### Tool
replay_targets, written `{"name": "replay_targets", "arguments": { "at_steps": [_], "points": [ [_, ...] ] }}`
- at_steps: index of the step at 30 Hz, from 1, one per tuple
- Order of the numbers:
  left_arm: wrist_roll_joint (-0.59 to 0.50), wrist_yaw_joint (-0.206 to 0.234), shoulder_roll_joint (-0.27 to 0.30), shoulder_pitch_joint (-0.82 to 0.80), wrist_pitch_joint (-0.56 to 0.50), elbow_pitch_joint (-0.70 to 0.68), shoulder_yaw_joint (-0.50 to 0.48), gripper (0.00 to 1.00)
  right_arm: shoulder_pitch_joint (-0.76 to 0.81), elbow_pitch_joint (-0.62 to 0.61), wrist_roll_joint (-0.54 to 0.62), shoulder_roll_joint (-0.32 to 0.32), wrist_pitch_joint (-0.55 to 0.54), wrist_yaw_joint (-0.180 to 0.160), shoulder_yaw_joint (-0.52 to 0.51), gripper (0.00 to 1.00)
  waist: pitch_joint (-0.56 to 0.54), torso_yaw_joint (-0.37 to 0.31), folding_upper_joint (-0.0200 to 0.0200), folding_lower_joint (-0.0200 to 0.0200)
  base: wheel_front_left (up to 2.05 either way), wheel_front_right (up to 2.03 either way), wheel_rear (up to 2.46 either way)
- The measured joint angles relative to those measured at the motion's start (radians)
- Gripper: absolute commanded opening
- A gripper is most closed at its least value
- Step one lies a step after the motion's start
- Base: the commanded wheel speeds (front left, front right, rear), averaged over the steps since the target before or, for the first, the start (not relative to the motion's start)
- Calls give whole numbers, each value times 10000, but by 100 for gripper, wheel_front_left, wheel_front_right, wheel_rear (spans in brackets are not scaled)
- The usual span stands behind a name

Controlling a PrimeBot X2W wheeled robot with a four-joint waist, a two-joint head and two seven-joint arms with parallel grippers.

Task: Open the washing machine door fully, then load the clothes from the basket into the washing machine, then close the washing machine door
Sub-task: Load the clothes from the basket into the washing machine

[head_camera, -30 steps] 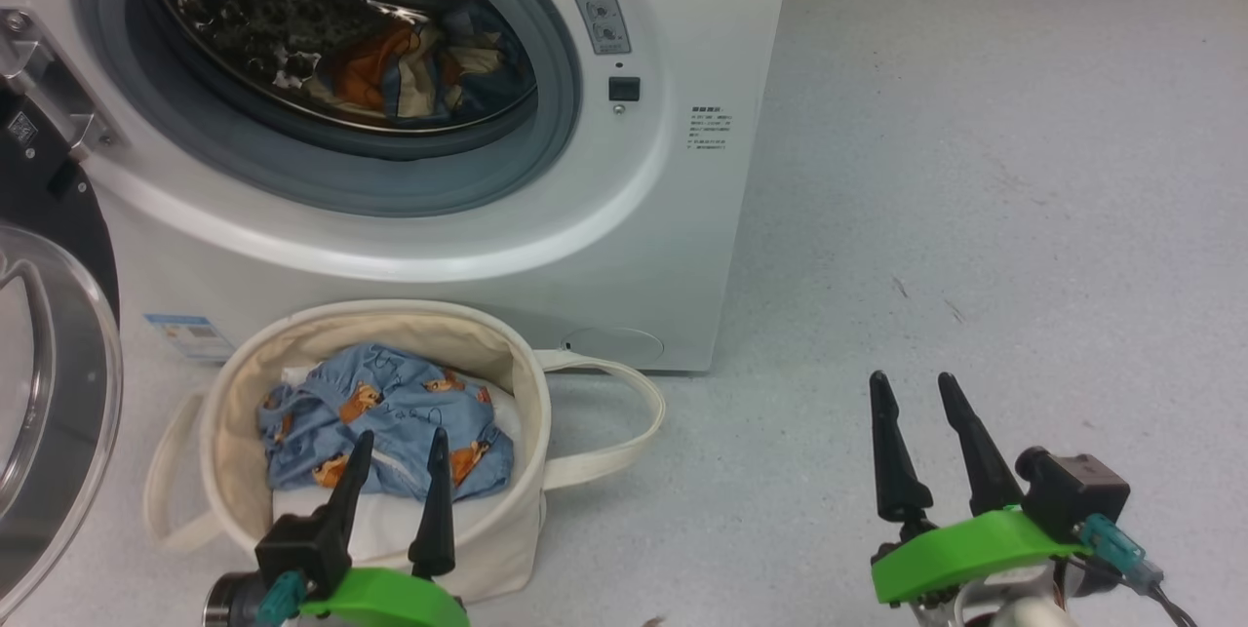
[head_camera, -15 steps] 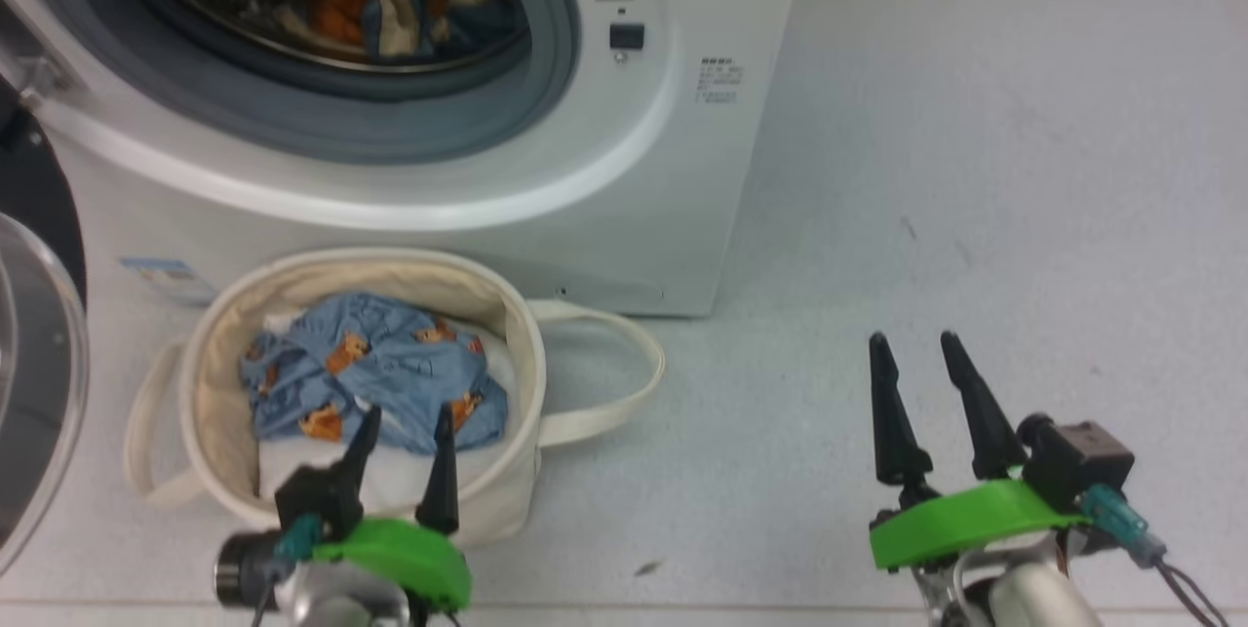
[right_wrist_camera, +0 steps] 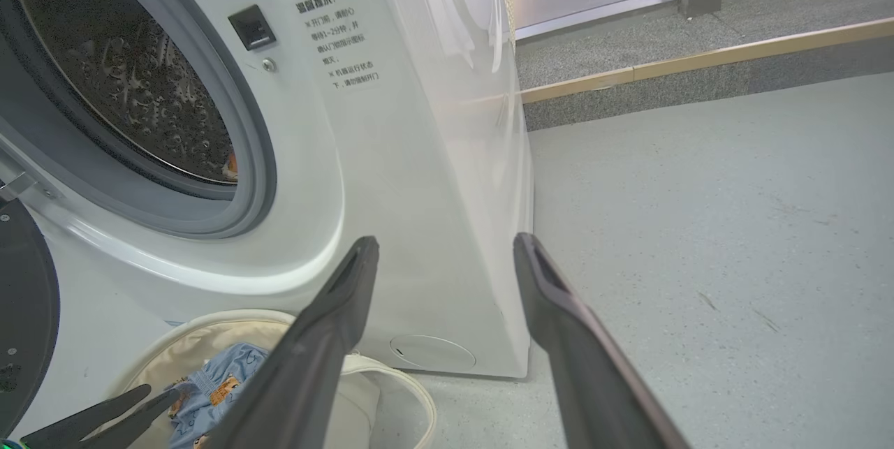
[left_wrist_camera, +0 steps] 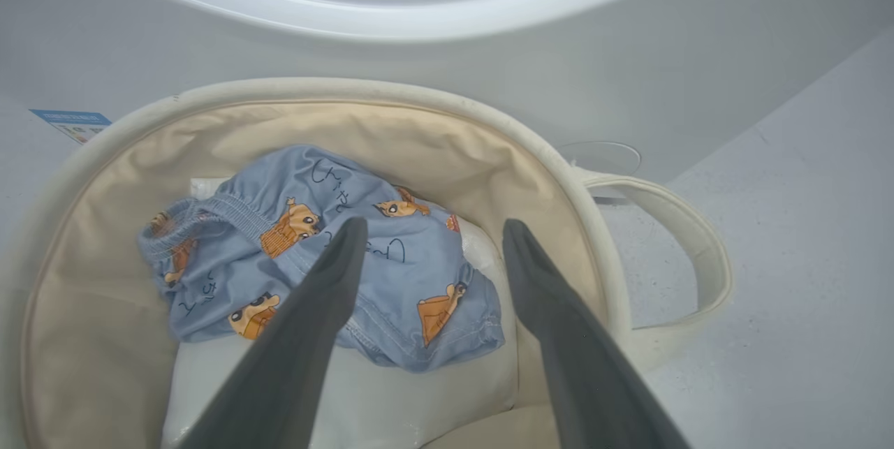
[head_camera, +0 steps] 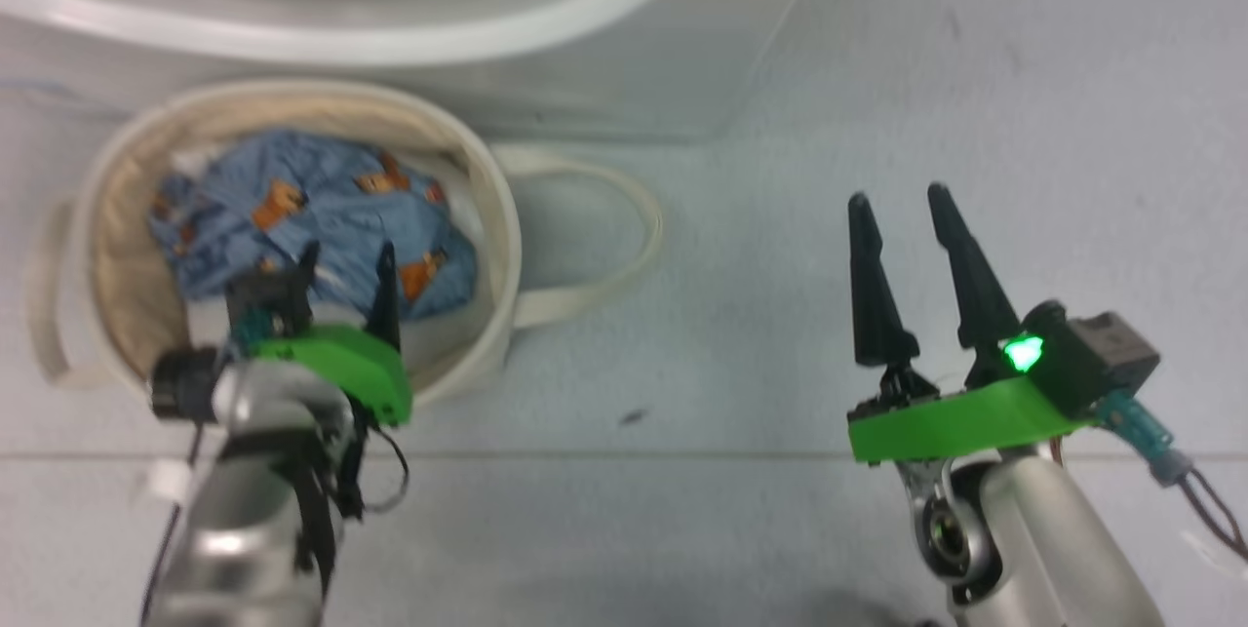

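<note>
Leaving the basket (left_wrist_camera: 349,86) mouth open from above, with the clothes (left_wrist_camera: 335,253) lying uncovered on a white pad (left_wrist_camera: 363,386). Being hemmed at its far rim by the washing machine (head_camera: 604,71) front. Keeping the drum (right_wrist_camera: 133,86) opening unblocked, with the washing machine door (right_wrist_camera: 24,309) swung aside. Offering bare floor (head_camera: 1024,100) right of the basket, crossed by a loop handle (head_camera: 651,222).

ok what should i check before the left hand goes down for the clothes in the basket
1. Washing machine door swung clear of the opening: ok.
2. Left hand open, jaws apart: ok.
3. Left hand above the light-blue printed garment in the basket: ok.
4. Grasp will miss the white pad under the garment: cannot tell.
5. Right hand open, away from the basket, over the floor: ok.
</note>
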State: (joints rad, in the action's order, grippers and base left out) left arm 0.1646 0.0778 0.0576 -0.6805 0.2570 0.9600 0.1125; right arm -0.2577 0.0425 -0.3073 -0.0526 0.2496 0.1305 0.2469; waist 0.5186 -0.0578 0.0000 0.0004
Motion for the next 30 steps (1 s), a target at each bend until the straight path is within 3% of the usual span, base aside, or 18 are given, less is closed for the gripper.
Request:
{"name": "replay_targets", "arguments": {
  "at_steps": [14, 19, 24, 27, 30],
  "points": [
    [-481, -61, 851, -3767, -127, 3049, 104, 100, -1132, -454, -186, -10, 0, 0, -17, 100, 3305, -445, 0, 0, 0, 0, 0],
    [-332, -90, 1137, -3953, -729, 3294, 21, 100, -1141, -451, -282, -10, 0, 0, 134, 100, 3519, -899, 0, -4, 0, 0, 0],
    [12, -468, 1154, -4216, -1118, 3350, -102, 100, -1139, -449, -288, -10, 0, 0, 249, 100, 3628, -1219, 0, -4, 0, 0, 0],
    [46, -316, 1198, -4330, -1254, 3356, -123, 100, -1139, -445, -267, -8, 0, 0, 299, 100, 3738, -1309, 0, -4, 0, 0, 0],
    [79, 136, 1198, -4347, -1580, 3358, -146, 100, -1138, -445, -169, -8, 0, 0, 284, 100, 3878, -1318, 0, -4, 0, 0, 0]
  ]
}}
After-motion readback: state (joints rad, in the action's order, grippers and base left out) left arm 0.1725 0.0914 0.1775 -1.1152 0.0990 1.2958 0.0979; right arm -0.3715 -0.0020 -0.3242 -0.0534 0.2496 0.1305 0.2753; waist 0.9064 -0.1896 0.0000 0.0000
